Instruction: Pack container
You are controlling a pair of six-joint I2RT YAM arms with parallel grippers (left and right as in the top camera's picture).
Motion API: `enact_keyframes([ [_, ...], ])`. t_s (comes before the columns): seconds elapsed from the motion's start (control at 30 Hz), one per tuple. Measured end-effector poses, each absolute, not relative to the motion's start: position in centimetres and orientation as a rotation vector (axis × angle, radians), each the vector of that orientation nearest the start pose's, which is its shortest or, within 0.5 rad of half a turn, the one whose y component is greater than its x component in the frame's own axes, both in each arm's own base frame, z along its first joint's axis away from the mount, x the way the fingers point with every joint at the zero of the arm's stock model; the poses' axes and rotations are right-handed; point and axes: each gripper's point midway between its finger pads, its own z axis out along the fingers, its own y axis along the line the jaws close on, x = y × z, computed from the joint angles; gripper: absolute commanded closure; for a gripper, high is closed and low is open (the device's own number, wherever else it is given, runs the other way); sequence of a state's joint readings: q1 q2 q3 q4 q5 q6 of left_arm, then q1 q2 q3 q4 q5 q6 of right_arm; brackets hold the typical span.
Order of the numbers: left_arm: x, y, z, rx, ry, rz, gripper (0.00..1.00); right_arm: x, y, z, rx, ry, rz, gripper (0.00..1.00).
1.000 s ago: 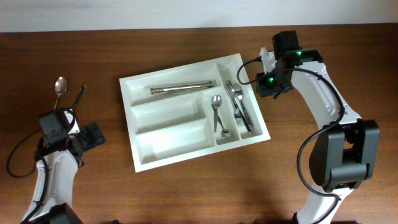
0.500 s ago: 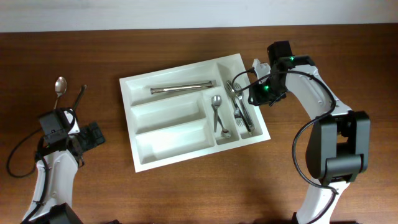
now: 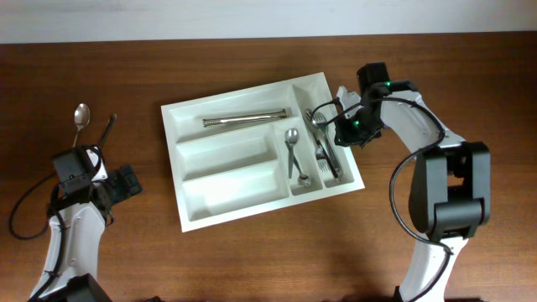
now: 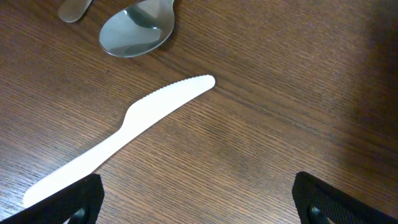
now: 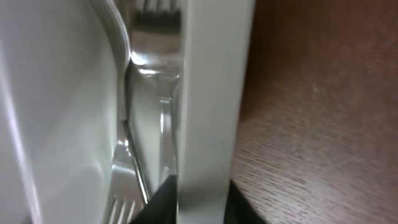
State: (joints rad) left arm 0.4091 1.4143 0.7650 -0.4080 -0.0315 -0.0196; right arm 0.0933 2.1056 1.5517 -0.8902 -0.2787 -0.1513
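Cutlery point(image 3: 325, 151) in the container's point(image 3: 222, 157) far long and two narrow right compartments; spoon point(image 3: 80, 115) on table point(image 3: 252, 260) well left.

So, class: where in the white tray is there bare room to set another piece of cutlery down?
In the tray, the middle long compartment and the lower long compartment are bare. Crowded: the rightmost narrow compartment, piled with forks, the right gripper at its outer wall.

The right gripper point(image 3: 337, 105) has slid in onto the container point(image 3: 226, 189) (straddling its right wall).
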Motion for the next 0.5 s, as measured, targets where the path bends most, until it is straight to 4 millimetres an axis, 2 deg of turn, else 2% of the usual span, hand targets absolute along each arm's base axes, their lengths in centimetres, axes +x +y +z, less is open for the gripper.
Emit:
enact_keyframes([
  [0.3,30.2,13.7,6.0,-0.572,2.576,0.174,0.01,39.9,8.5,2.4,-0.263,3.061,0.433,0.86],
  [0.5,30.2,13.7,6.0,-0.572,2.576,0.175,0.01,38.2,8.3,2.4,-0.135,3.149,0.433,0.85],
])
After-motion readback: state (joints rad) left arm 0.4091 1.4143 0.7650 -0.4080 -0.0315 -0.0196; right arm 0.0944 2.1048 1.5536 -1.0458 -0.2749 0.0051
